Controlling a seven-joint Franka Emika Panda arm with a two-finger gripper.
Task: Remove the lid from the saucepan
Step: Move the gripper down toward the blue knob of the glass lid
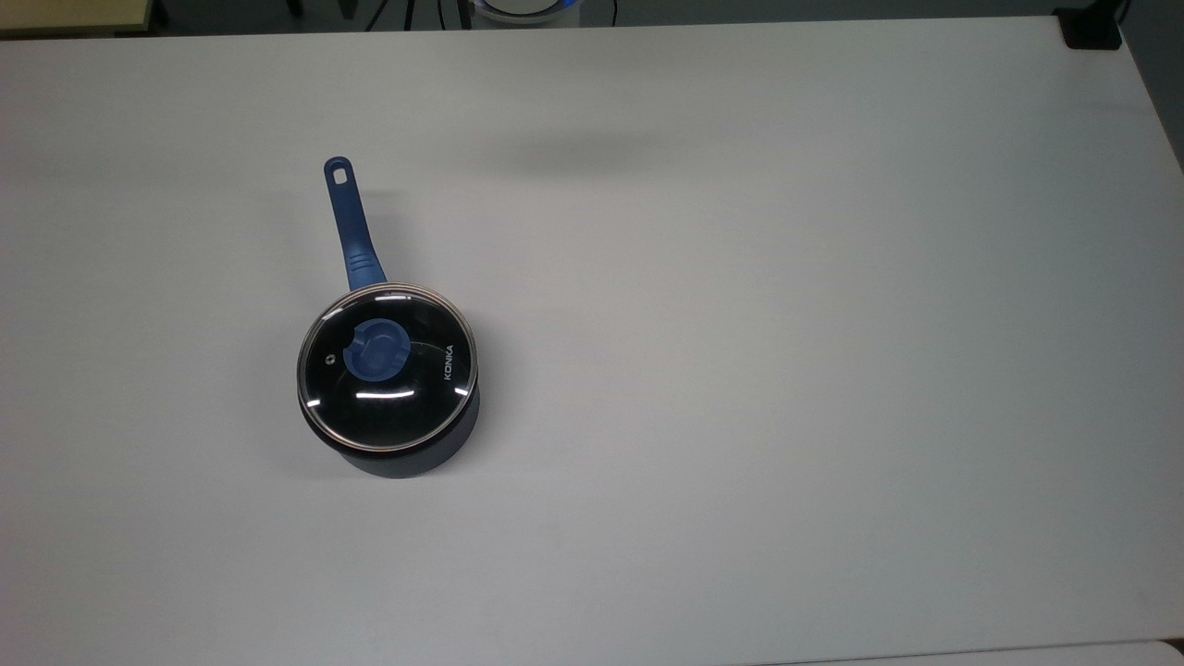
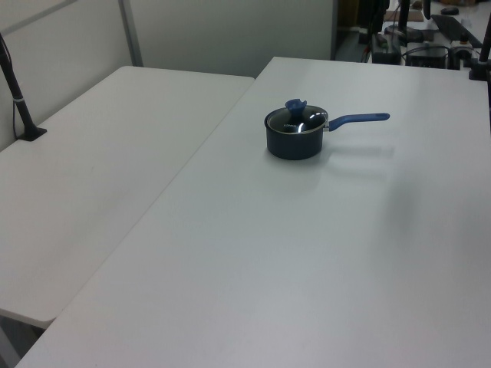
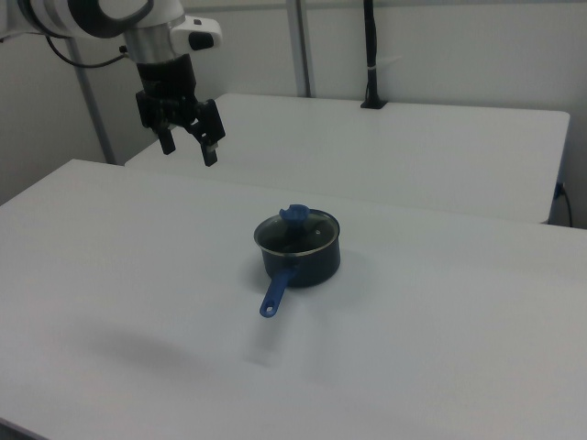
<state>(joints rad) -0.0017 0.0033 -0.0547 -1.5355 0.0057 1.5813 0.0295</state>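
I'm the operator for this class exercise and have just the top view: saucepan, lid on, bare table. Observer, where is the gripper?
Observer: In the right view the gripper hangs high above the table, toward the right view's upper left of the saucepan.
Operator: Open or shut?
Observer: Open, holding nothing.
Operator: Does the lid's knob stand up enough to grasp?
Observer: Yes; in the left view the blue knob rises clearly above the lid.

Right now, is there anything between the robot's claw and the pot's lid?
No. In the right view, only bare table lies between the raised open tool and the lid.
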